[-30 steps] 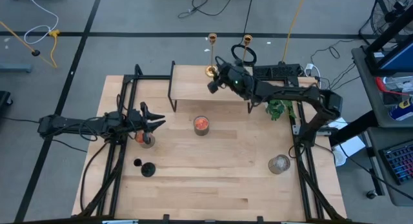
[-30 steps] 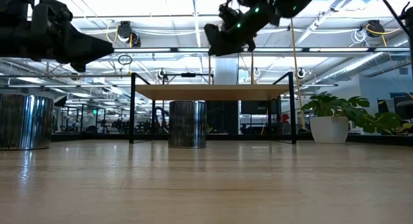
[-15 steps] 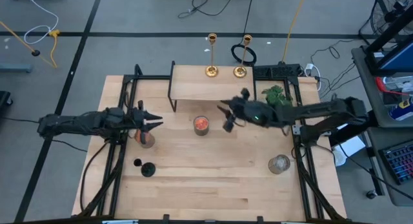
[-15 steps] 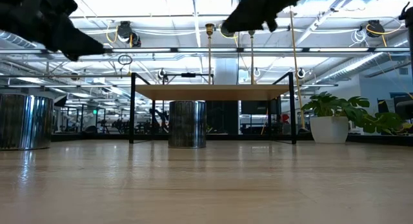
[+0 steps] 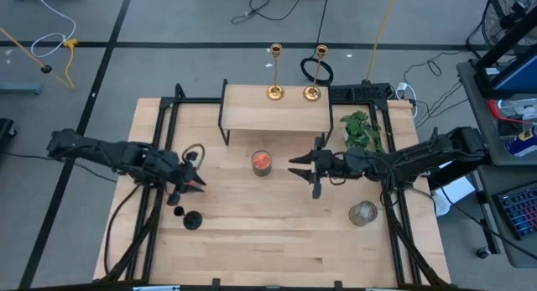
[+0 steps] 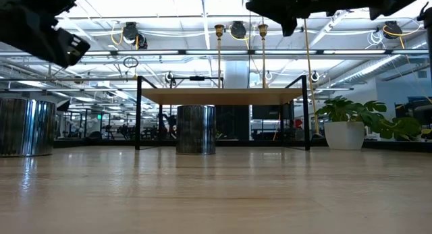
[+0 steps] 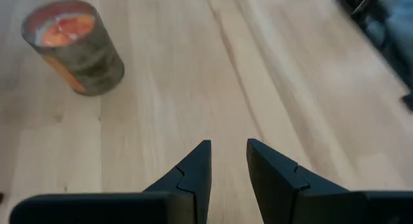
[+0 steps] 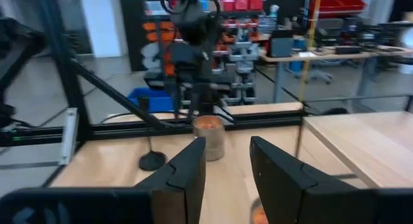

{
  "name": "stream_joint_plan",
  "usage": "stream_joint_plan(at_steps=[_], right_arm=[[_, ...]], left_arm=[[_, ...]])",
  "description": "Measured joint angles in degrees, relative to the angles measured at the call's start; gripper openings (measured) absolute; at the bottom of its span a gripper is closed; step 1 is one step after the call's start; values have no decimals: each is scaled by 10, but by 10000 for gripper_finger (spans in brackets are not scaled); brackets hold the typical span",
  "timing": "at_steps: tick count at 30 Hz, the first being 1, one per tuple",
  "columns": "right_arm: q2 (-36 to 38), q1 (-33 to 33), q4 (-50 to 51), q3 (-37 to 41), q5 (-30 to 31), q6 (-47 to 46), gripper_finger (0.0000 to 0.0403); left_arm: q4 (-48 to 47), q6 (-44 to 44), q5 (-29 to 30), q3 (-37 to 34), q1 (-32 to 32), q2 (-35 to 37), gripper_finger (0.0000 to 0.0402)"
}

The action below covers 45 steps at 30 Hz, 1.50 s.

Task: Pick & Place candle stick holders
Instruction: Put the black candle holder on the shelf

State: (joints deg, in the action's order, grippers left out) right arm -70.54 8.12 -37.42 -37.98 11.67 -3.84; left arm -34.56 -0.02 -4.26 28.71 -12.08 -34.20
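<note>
From above, two gold candle stick holders stand on the raised shelf at the table's far edge, and the black holder sits on the tabletop near the left gripper. The right gripper hovers mid-table beside a candle jar. In each wrist view, that arm's fingers are parted around nothing.

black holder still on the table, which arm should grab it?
Left, probably. The black holder stands near the table's front left, just in front of the left gripper, which is open and empty. The right gripper, also open and empty, hovers mid-table, clearly farther off.
</note>
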Motion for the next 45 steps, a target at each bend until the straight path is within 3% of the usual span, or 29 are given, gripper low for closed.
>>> stream_joint_plan(at_steps=[6, 11, 15, 18, 22, 32, 40, 45], right_arm=[[0, 0, -16, 0, 1, 0, 116], [0, 0, -27, 0, 1, 0, 116], [0, 0, -39, 0, 2, 0, 116], [0, 0, -43, 0, 2, 0, 116], [0, 0, -39, 0, 2, 0, 116], [0, 0, -39, 0, 0, 0, 116], [0, 0, -44, 0, 0, 0, 116], [0, 0, -40, 0, 0, 0, 116]], left_arm=[[1, -58, 35, 0, -77, -34, 104], [-8, -50, 134, 13, -127, -37, 104], [-36, -48, 216, 69, -152, -37, 104], [-68, -77, 213, 119, -171, -37, 104], [-99, -188, 168, 149, -204, -45, 104], [-233, -351, 143, 207, -316, -167, 104], [-319, -343, 256, 304, -364, -222, 104], [-324, -438, 220, 323, -378, -234, 104]])
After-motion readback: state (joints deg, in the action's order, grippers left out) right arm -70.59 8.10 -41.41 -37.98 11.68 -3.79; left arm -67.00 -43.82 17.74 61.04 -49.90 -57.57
